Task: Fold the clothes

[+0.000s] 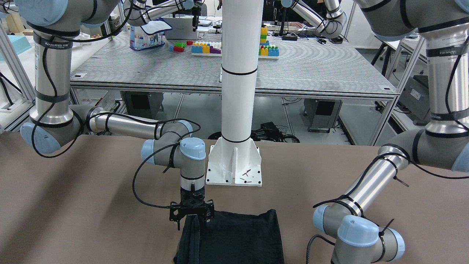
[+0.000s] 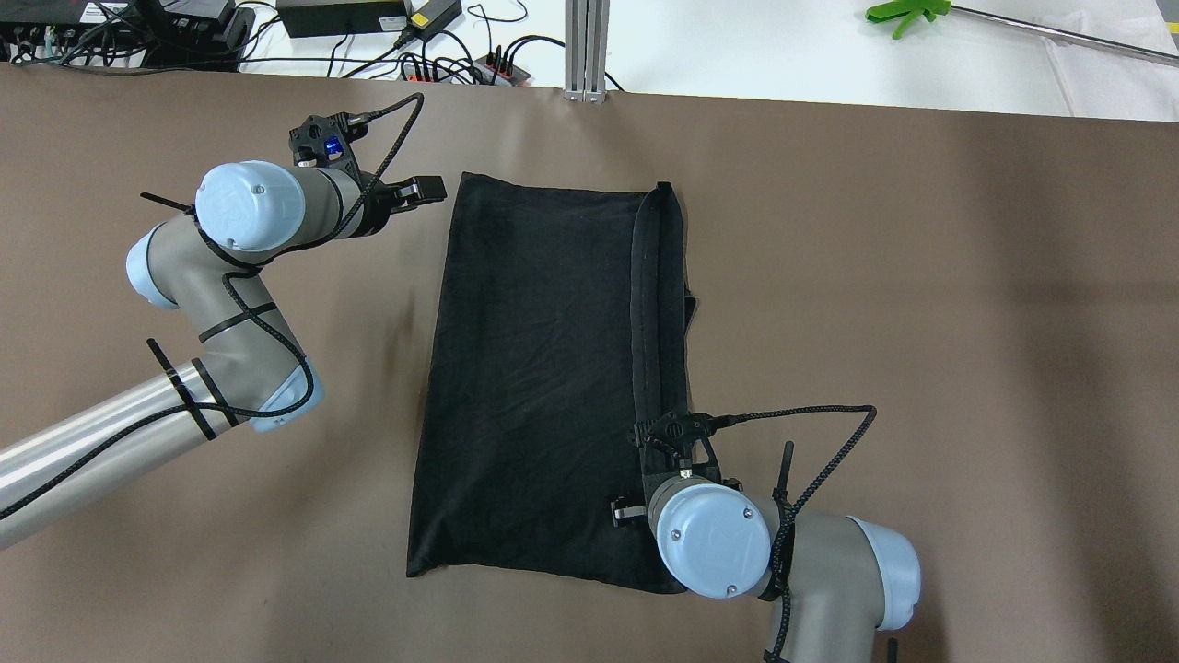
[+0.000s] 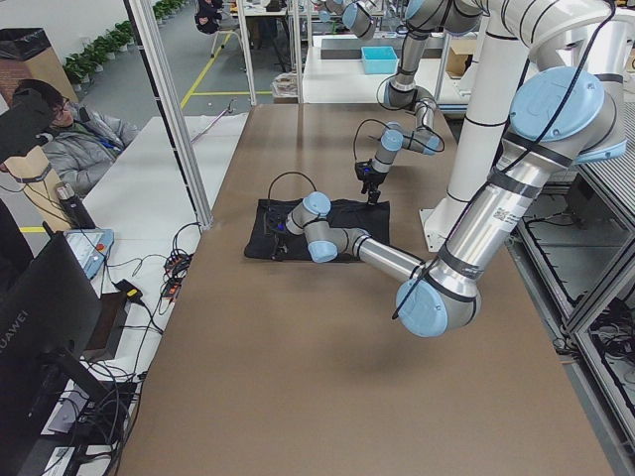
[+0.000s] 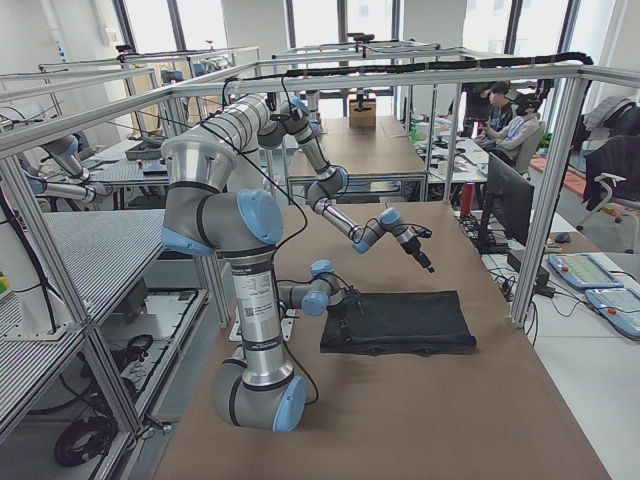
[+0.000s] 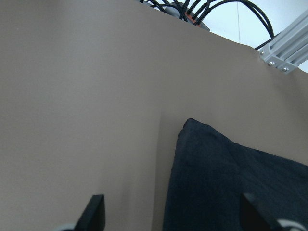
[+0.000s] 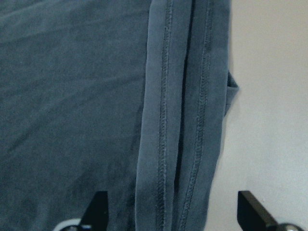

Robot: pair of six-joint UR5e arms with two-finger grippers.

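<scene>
The left arm [image 2: 184,276] extends toward the far edge of the counter [image 2: 921,276], wrist angled low, left gripper [image 2: 419,191] jaws spread wide. The right arm [image 2: 811,562] is bent at the elbow, wrist vertical, right gripper [image 1: 193,220] pointing straight down nearer the robot-side edge, jaws spread wide.

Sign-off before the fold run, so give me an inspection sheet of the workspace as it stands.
Surface: brown table, matte.
Job's things: black clothes lying flat, one long edge turned over as a hemmed strip.
Clutter: small dark bits on the pillar base plate.
Tools: left tool open, near the clothes' far corner; right tool open, over the strip.
Cables: black cable looped at each wrist; power strip past the far edge.
Surroundings: toy blocks on next table; seated operator.
</scene>
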